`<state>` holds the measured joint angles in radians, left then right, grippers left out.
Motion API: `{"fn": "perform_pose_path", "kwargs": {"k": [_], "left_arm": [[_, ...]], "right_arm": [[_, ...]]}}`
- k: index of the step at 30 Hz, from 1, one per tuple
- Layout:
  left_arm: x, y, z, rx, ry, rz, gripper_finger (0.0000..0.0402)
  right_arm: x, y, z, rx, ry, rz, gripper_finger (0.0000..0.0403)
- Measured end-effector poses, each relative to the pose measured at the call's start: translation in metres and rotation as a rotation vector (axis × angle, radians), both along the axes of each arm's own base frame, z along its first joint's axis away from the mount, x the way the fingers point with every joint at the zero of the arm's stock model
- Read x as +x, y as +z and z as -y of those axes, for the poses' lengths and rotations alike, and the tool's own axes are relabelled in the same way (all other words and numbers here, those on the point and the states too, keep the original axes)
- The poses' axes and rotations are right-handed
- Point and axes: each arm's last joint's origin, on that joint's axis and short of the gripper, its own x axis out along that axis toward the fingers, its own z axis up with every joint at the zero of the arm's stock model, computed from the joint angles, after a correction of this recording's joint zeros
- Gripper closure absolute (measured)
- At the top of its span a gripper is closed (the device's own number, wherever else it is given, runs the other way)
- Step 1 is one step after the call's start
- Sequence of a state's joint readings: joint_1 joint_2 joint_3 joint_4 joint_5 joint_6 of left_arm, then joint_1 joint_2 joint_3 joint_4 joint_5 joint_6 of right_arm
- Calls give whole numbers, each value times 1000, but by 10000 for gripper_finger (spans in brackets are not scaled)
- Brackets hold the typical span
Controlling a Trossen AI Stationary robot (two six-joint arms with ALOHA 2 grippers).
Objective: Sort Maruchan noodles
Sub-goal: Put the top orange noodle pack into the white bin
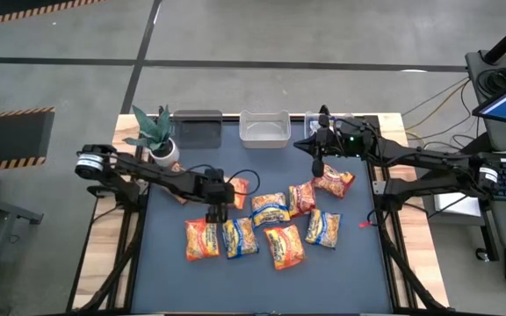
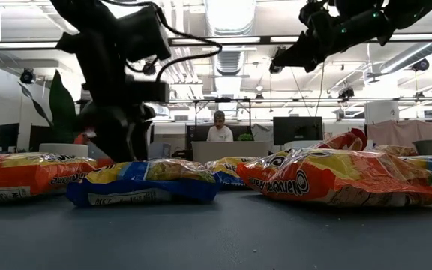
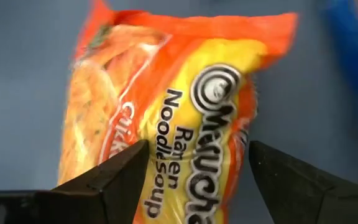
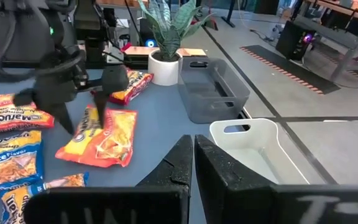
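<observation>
Several Maruchan noodle packets, orange, blue-and-yellow and dark red, lie flat on the dark mat. My left gripper (image 1: 216,213) is open and points steeply down over an orange packet (image 1: 202,239) behind the near row. In the left wrist view that packet (image 3: 166,106) fills the gap between the two fingers. A blue packet (image 1: 240,235) lies right beside it. My right gripper (image 1: 319,167) is shut and empty, held high over the far right of the mat, above another orange packet (image 1: 334,182). My left gripper (image 3: 197,180) has one open finger (image 3: 120,177) over the orange packet's face and the other by one long edge, coming steeply from above. The packet lies flat on the mat. Whether the fingertips touch it I cannot tell.
Along the far edge stand a potted plant (image 1: 156,136), a dark grey bin (image 1: 198,127), a white bin (image 1: 264,129) and a clear bin (image 1: 350,118) partly under the right arm. Another orange packet (image 1: 238,189) lies under the left arm. A person sits in the room behind the table.
</observation>
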<state>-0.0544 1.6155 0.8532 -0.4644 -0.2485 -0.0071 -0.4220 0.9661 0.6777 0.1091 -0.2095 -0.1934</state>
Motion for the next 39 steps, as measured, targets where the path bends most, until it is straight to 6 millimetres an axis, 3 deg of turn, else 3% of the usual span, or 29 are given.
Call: {"fn": "perform_pose_path", "kwargs": {"k": [8, 25, 39], "left_arm": [[0, -9, -2, 108, 42, -37, 148], [-1, -13, -3, 127, 71, -52, 273], [-4, 2, -2, 100, 82, 5, 283]], "right_arm": [[-1, 0, 2, 9, -12, 2, 394], [-1, 0, 3, 9, -16, 2, 394], [-1, 0, 3, 10, -16, 2, 394]]}}
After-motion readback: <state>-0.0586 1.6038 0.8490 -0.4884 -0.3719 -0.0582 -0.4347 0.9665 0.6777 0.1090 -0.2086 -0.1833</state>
